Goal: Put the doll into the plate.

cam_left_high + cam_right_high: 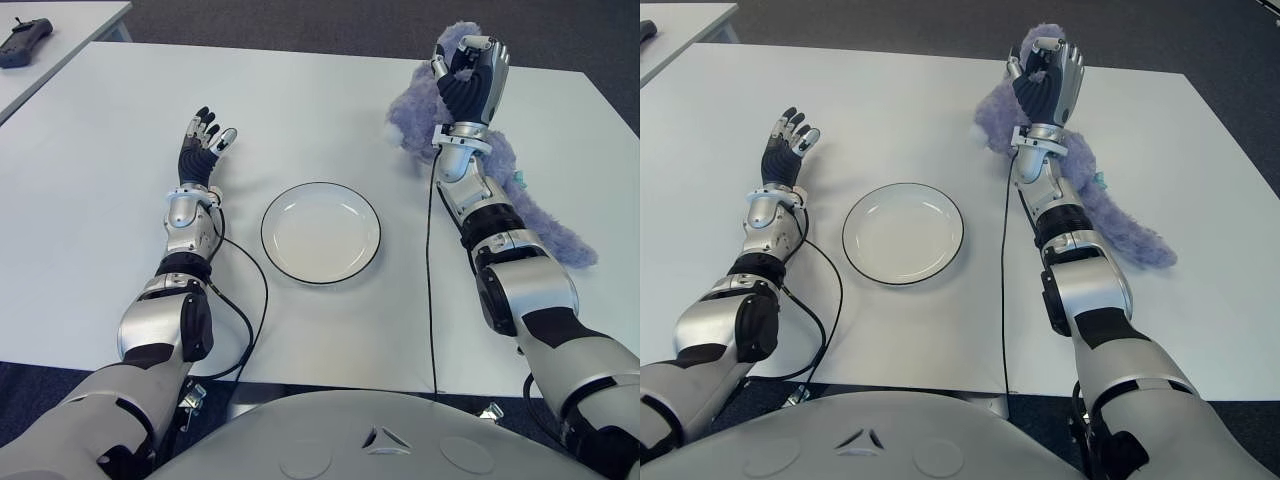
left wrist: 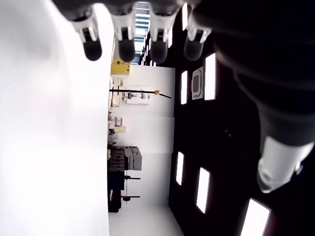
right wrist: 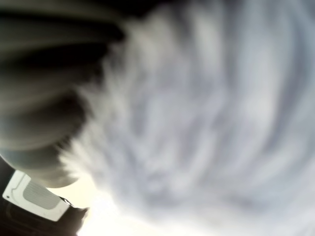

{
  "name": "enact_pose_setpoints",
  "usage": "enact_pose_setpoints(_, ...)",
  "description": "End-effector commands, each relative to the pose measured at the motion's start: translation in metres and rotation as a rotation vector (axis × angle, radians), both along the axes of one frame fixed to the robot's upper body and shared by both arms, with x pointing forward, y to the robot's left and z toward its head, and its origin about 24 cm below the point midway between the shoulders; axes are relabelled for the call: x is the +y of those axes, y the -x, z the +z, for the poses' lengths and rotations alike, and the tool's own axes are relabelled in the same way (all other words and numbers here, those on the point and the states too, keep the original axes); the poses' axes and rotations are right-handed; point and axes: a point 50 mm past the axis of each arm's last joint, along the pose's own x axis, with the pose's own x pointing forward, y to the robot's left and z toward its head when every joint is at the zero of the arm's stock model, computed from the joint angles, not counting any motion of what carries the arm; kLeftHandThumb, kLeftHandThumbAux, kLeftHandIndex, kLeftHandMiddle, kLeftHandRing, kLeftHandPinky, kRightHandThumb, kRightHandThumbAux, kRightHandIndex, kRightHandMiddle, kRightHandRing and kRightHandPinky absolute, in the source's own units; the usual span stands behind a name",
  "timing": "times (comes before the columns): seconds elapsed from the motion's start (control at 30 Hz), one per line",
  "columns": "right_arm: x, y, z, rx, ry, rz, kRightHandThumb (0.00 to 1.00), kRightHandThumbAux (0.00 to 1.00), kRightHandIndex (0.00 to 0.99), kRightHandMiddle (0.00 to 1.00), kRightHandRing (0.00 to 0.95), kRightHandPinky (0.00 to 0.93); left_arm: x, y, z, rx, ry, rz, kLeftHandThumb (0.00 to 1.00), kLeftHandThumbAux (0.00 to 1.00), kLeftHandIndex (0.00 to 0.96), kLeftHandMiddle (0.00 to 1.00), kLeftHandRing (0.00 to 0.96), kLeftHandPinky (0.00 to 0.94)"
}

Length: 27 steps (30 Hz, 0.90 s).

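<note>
my right hand (image 1: 1045, 75) has its fingers curled around the purple doll (image 1: 1095, 205) near the table's (image 1: 920, 90) far edge, toward its right side. the grasp looks made; the carry to the plate (image 1: 903, 232), empty in the middle of the table, is what's left. my left hand (image 1: 205, 140) shows spread and empty beyond the plate's left.

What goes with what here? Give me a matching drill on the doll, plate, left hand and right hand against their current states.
Things:
1. doll
2. plate
3. left hand
4. right hand

States:
A. fingers spread, holding nothing, to the left of the plate
B. curled on purple fur
C. holds nothing, between the two arms
D. lying on the table under the right forearm

Pairs: 1-D, 2-C, 3-A, 4-B
</note>
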Motion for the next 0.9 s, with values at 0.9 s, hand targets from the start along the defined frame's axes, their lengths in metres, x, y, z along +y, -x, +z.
enact_pose_setpoints(0.9, 0.018, 0.021, 0.025, -0.183, 0.073, 0.125, 0.42, 0.737, 0.751, 0.859, 0.873, 0.864, -0.021, 0.095, -0.115, 0.471, 0.146, 0.041, 0.0, 0.649, 0.04, 0.074, 0.029, 0.0)
